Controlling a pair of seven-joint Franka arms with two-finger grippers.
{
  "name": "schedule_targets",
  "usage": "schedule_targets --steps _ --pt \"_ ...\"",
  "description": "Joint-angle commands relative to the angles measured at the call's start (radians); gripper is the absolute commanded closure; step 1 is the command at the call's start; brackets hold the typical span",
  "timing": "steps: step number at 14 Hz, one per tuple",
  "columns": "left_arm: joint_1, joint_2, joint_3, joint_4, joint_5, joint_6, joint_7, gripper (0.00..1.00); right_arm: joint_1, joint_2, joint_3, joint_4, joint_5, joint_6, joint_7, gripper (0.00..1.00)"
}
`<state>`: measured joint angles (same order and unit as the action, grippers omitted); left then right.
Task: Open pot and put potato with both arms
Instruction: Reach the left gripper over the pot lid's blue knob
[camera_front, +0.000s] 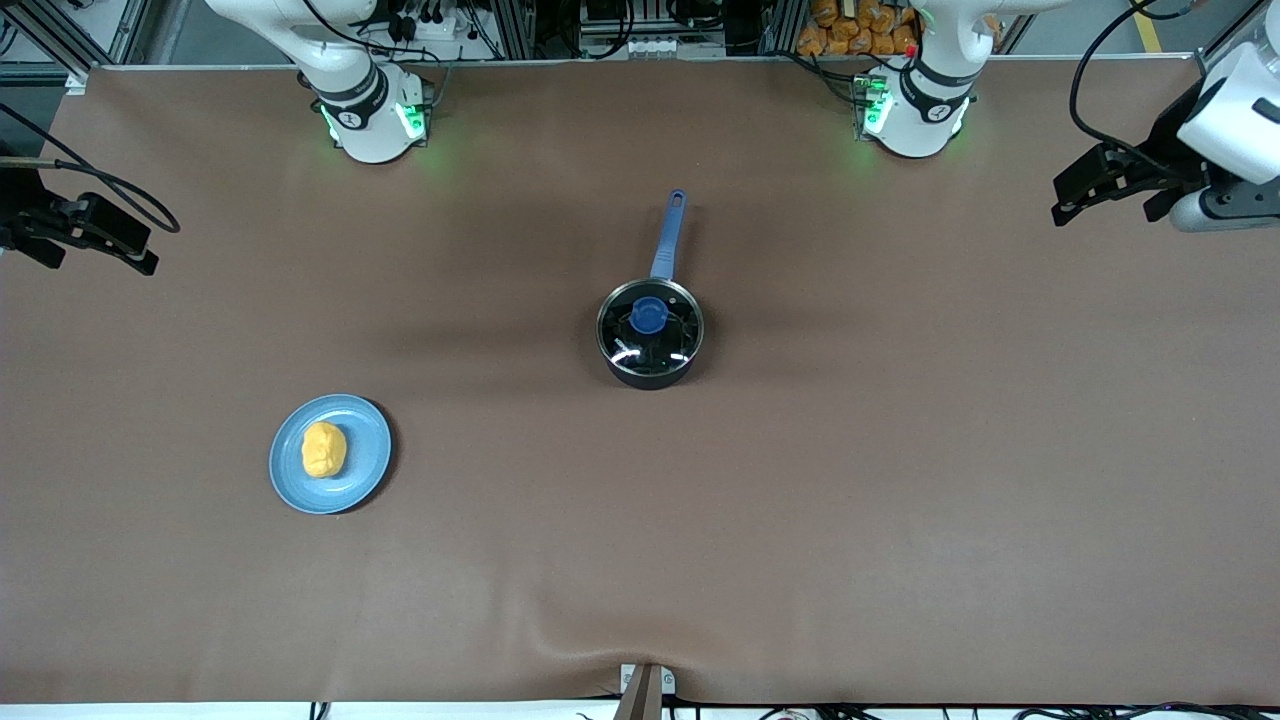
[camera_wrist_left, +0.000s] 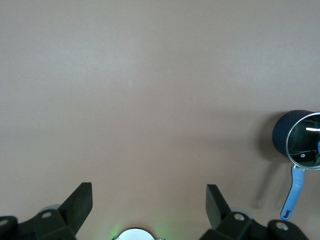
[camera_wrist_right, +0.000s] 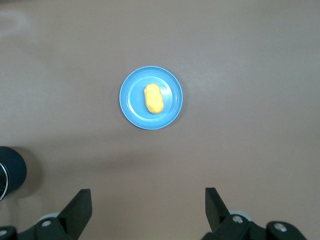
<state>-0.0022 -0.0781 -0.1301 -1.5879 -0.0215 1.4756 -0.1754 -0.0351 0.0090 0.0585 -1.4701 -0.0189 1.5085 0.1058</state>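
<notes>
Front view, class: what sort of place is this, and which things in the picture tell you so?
Most likely a robotics lab, not a kitchen. Two arms bolted to a table under a plain brown cover, cables and metal framing along its edge, and a lidded pot and a potato on a plate laid out as props.

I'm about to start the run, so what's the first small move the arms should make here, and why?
Probably bring the left claw over the pot and down toward the lid's blue knob. The lid is still on, so the potato, lying on the blue plate, cannot go in yet. Both claws are open and up at the table's ends; the right claw waits.
</notes>
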Motion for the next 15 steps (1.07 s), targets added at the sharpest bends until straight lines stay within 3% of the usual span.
schedule_targets --steps 1,8,10,12,15 --pt "-0.002 0.005 -0.005 0.008 -0.008 -0.018 0.002 0.0 0.003 0.003 0.004 0.011 -0.01 -0.004 0.012 0.0" --pt "-0.015 0.049 -0.006 0.032 -0.012 -0.017 -0.006 0.0 0.02 0.005 0.003 0.013 -0.016 0.01 0.012 0.0" --pt "-0.048 0.092 -0.037 0.034 -0.012 0.011 -0.012 0.0 0.018 0.005 0.003 0.011 -0.018 0.01 0.012 0.0" --pt "-0.106 0.153 -0.089 0.034 -0.008 0.105 -0.06 0.0 0.015 0.006 0.001 0.011 -0.013 0.012 0.012 0.0" --pt "-0.246 0.26 -0.1 0.057 -0.006 0.179 -0.223 0.0 0.014 0.006 0.0 0.011 -0.007 0.019 0.014 0.0"
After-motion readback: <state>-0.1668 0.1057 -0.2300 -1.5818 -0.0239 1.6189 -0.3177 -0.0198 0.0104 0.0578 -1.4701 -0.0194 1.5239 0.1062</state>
